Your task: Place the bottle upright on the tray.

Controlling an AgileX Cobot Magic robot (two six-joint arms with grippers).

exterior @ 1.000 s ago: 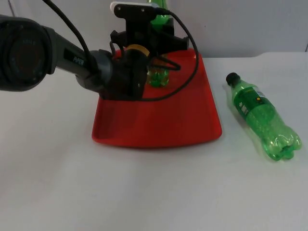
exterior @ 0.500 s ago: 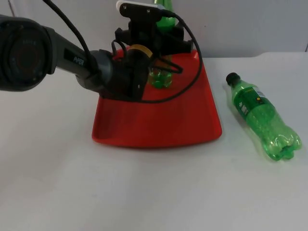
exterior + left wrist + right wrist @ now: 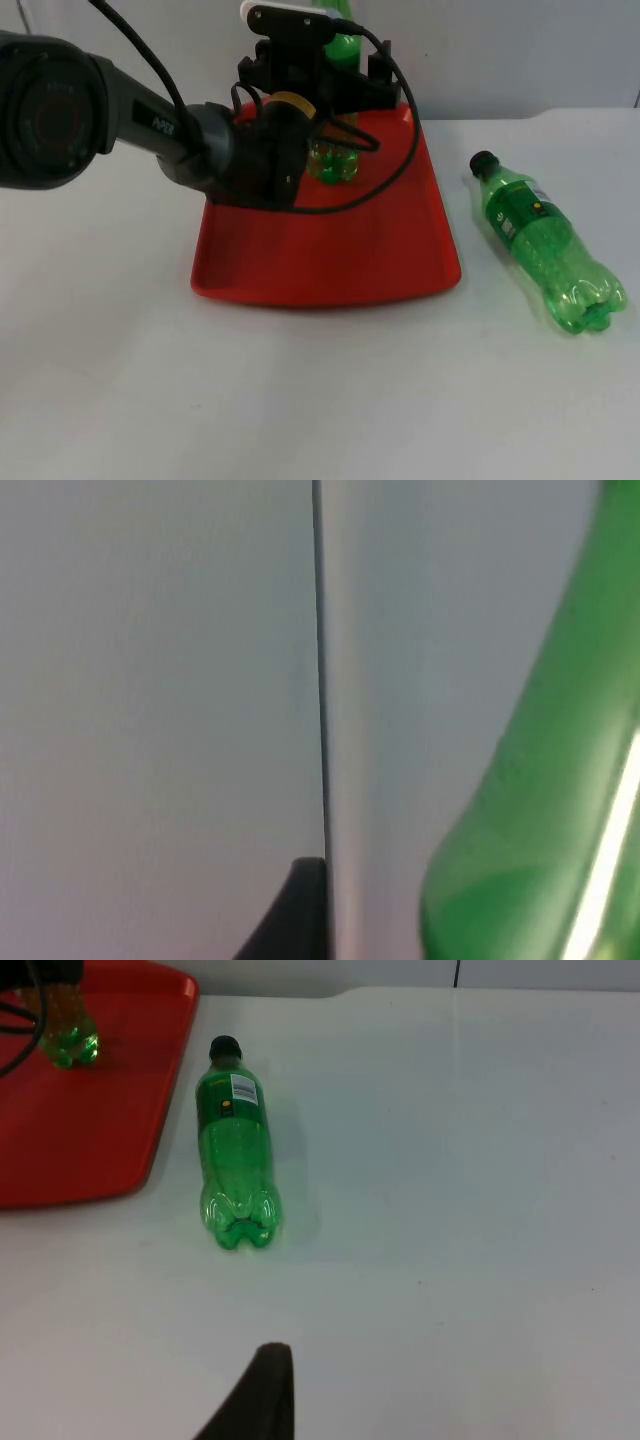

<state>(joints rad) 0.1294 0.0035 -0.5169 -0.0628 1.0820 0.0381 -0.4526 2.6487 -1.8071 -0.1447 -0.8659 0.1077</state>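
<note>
Surface: white desk (image 3: 320,400) ending at a grey partition wall (image 3: 520,50).
Spare bottle: a green plastic bottle with a black cap (image 3: 545,240) lies on its side on the desk, beside the tray and apart from it; also in the right wrist view (image 3: 236,1155).
Tray: red plastic tray (image 3: 330,250), bare on the side nearest the camera.
Task bottle: a second green plastic bottle (image 3: 333,160) stands upright at the tray's far end, base on the red surface; its green side looms in the left wrist view (image 3: 540,810).
Left gripper: left gripper (image 3: 335,85) sits over that upright bottle; whether its fingers clasp it I cannot tell.
Right gripper: waits off the tray, over the desk past the lying bottle; fingers are open.
Risk: my judgement, a sideways drag on release could topple the bottle near the tray's far rim.
</note>
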